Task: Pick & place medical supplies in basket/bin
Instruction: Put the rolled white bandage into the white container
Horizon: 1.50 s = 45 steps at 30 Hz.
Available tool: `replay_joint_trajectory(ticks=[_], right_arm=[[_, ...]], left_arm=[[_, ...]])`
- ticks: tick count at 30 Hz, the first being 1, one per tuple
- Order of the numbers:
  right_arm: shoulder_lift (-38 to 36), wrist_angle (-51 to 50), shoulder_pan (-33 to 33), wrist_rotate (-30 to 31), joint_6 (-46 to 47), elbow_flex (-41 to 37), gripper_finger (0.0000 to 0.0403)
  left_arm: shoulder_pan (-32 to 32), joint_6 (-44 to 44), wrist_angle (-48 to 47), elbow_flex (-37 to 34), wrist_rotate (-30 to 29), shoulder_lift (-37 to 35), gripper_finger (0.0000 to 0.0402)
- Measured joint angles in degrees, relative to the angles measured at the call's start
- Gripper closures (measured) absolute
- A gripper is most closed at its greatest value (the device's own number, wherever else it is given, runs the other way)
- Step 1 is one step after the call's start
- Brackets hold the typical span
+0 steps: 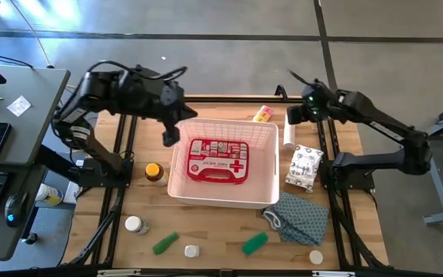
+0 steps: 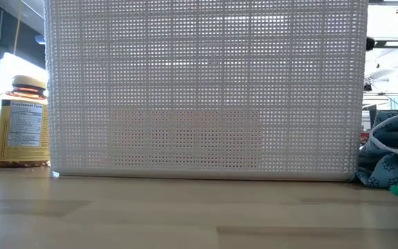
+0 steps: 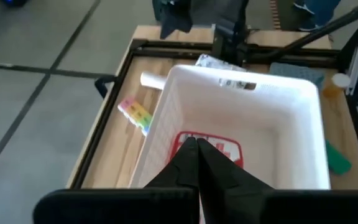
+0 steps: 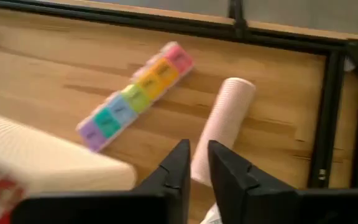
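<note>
The white lattice basket [image 1: 181, 178] stands mid-table and fills the low view [image 2: 206, 90]. The red first-aid case [image 1: 218, 160] lies flat on its floor and shows in the left wrist view [image 3: 219, 148]. My left gripper [image 1: 168, 137] [image 3: 197, 158] hovers shut over the basket's left rim and holds nothing. My right gripper [image 1: 294, 115] [image 4: 197, 163] hangs above the table's far right part, its fingers a narrow gap apart, empty. Below it lie the rainbow pill organiser [image 4: 135, 93] [image 1: 262, 114] and a pale pink roll [image 4: 225, 121] [image 1: 289, 132].
An amber bottle [image 1: 154, 171] [image 2: 21, 123] stands left of the basket. Near the front edge lie a white-capped bottle [image 1: 135, 225], two green rolls [image 1: 164, 243] [image 1: 254, 243] and small white caps [image 1: 192, 251]. A patterned box [image 1: 304, 167] and a blue-grey cloth pouch [image 1: 298, 218] lie right of the basket.
</note>
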Motion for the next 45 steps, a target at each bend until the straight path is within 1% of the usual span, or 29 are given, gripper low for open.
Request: replay_joint_trajectory(ticks=[5,9,12,15,18,22,28,32,36,40,42,45], right_arm=[[3.2,2.6,-7.0,-5.6,-1.6,-3.2,0.0274],[5.5,4.8,-9.9,-6.7,-1.7,-6.4,0.0213],[7.2,7.5,-10.9,-8.7,-1.0,-8.5,0.018],[9.0,11.3,-11.1,-10.5,0.3,-11.1,0.0161],[11.2,14.8,-11.2,-9.9,0.5,-13.5,0.0156],[14.4,16.7,-11.9,-10.5,1.8,-16.4,0.0155],[18.5,20.8,-12.2,-11.4,-0.7,-18.6,0.0155],[21.6,23.3,-12.3,-11.2,-0.6,-19.8,0.0155],[24.5,25.3,-12.3,-11.8,-1.0,-20.2,0.0155],[26.8,25.8,-12.3,-11.6,-1.8,-20.2,0.0158],[27.5,25.9,-12.4,-11.5,-2.4,-20.2,0.0167],[27.5,25.8,-12.4,-11.6,-2.5,-20.2,0.0197]], left_arm=[[-0.1,-0.6,-0.2,0.0,-0.2,-2.4,0.0348],[-0.1,-0.9,-0.2,0.0,-0.3,-4.5,0.0339],[-0.1,-1.1,-0.5,-0.1,-0.4,-6.0,0.0343],[-0.1,-1.1,0.4,-1.5,-1.7,-7.6,0.0353],[-0.1,-2.2,0.9,-5.4,-3.4,-9.9,0.0364],[-0.1,-5.6,3.1,-12.8,-3.5,-13.8,0.0369],[-0.1,-13.0,8.8,-24.3,-3.4,-21.2,0.0349],[-0.1,-17.4,12.8,-30.4,-3.4,-25.3,0.0341],[-0.1,-21.5,14.0,-33.1,-3.3,-28.0,0.034],[-0.1,-24.3,13.7,-33.7,-3.3,-29.1,0.034],[-0.1,-25.0,13.7,-33.7,-3.3,-29.2,0.034],[-0.1,-25.9,13.7,-33.7,-3.3,-29.2,0.0339]])
